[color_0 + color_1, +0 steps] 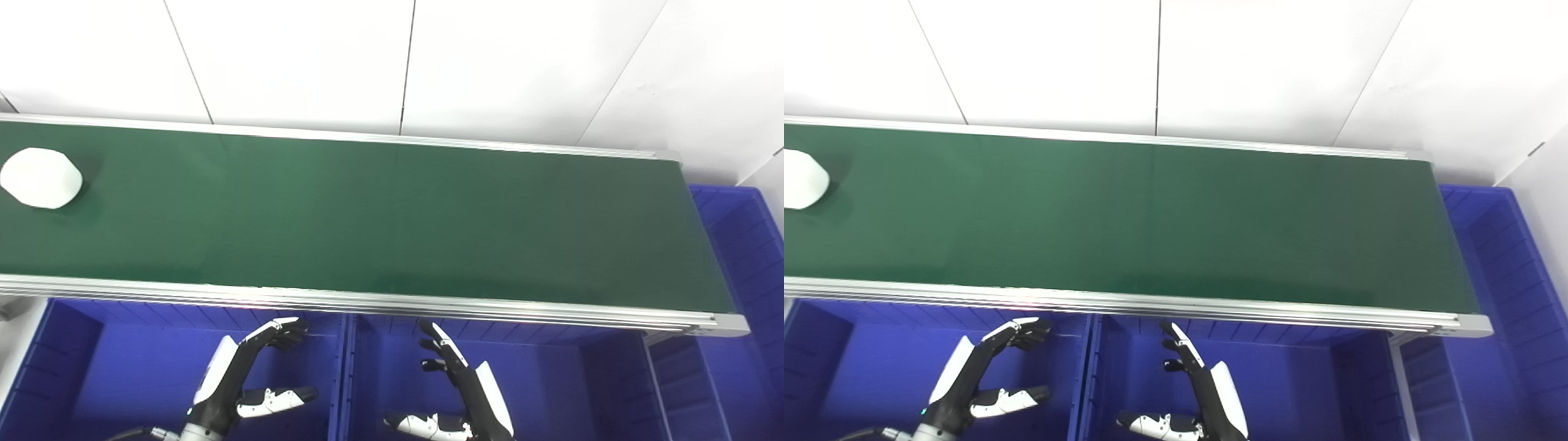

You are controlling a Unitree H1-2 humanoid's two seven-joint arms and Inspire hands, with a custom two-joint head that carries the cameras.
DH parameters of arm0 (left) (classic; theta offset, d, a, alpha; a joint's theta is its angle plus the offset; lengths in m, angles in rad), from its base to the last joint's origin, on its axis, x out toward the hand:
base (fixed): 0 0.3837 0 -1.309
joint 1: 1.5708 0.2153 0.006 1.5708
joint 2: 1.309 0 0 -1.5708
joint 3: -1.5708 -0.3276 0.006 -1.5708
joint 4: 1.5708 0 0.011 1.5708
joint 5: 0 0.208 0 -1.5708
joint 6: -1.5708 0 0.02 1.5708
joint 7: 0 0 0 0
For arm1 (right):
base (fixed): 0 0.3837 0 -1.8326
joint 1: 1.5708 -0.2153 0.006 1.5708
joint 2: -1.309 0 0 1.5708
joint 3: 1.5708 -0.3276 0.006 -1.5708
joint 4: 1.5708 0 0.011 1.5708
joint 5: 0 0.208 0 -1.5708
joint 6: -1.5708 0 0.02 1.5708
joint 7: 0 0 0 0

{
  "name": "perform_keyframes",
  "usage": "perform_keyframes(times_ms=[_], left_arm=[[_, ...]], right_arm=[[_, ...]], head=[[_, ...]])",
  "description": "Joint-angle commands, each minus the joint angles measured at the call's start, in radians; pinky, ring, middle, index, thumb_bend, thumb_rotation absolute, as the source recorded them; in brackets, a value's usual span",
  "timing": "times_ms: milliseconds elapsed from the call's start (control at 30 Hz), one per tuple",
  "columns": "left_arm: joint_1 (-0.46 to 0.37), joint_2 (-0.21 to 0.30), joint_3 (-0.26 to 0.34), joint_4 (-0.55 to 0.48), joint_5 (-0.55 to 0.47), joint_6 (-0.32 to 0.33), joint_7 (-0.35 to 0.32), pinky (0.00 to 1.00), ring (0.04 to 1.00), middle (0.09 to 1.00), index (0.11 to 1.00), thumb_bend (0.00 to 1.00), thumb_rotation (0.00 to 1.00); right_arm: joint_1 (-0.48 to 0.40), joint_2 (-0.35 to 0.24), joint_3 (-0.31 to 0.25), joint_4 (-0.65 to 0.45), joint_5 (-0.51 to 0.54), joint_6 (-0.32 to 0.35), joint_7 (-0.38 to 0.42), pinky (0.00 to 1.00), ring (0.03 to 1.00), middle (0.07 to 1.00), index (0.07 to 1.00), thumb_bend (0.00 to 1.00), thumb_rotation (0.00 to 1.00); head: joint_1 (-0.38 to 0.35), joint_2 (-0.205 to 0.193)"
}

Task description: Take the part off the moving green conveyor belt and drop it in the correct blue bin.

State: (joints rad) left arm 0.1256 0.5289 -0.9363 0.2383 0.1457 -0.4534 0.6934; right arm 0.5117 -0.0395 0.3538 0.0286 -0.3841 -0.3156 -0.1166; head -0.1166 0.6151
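L hand (245, 380), R hand (456, 386): fingers spread, empty.

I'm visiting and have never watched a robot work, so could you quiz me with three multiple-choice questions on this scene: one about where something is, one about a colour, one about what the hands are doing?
1. Where on the green belt does the white part lie?
A. at its far left end
B. at its middle
C. at its right end

2. What colour are the bins below the belt?
A. red
B. blue
C. yellow

3. How are the left hand and the right hand at this moment?
A. both closed on the part
B. one holding the part, one open
C. both open and holding nothing

Answers:
1. A, the part sits near the left edge of both views.
2. B, the bin walls and floors are plainly blue.
3. C, the fingers are spread over the bins, with the part away on the belt.
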Motion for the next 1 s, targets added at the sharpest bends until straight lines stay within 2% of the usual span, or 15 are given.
perform_keyframes(times_ms=[0, 767, 900, 933, 967], left_arm=[[-0.012, 0.02, 0.001, -0.02, 0.015, -0.017, 0.02, 0.62, 0.684, 0.734, 0.735, 0.82, 0.61], [-0.021, 0.024, -0.022, -0.019, 0.021, -0.017, 0.045, 0.62, 0.682, 0.729, 0.73, 0.82, 0.61], [-0.02, 0.024, -0.027, -0.022, 0.018, -0.017, 0.035, 0.61, 0.684, 0.732, 0.731, 0.83, 0.62], [-0.022, 0.022, -0.034, -0.019, 0.022, -0.017, 0.035, 0.61, 0.685, 0.733, 0.733, 0.83, 0.62], [-0.024, 0.021, -0.04, -0.016, 0.027, -0.017, 0.037, 0.61, 0.686, 0.734, 0.734, 0.83, 0.62]], right_arm=[[0.004, 0.012, 0.005, -0.033, -0.009, -0.038, -0.008, 0.73, 0.874, 0.929, 0.924, 0.83, 0.29], [0.004, 0.011, 0.003, -0.029, 0.0, -0.048, -0.007, 0.74, 0.873, 0.926, 0.924, 0.83, 0.29], [0.002, 0.006, -0.001, -0.023, 0.008, -0.058, -0.007, 0.74, 0.873, 0.929, 0.926, 0.83, 0.28], [0.001, 0.002, -0.003, -0.02, 0.015, -0.063, -0.005, 0.75, 0.876, 0.931, 0.931, 0.83, 0.28], [0.001, -0.002, -0.004, -0.017, 0.02, -0.068, -0.003, 0.75, 0.877, 0.932, 0.932, 0.83, 0.29]], head=[[0.001, -0.002], [0.01, 0.001], [0.056, -0.003], [0.116, -0.022], [0.128, -0.027]])
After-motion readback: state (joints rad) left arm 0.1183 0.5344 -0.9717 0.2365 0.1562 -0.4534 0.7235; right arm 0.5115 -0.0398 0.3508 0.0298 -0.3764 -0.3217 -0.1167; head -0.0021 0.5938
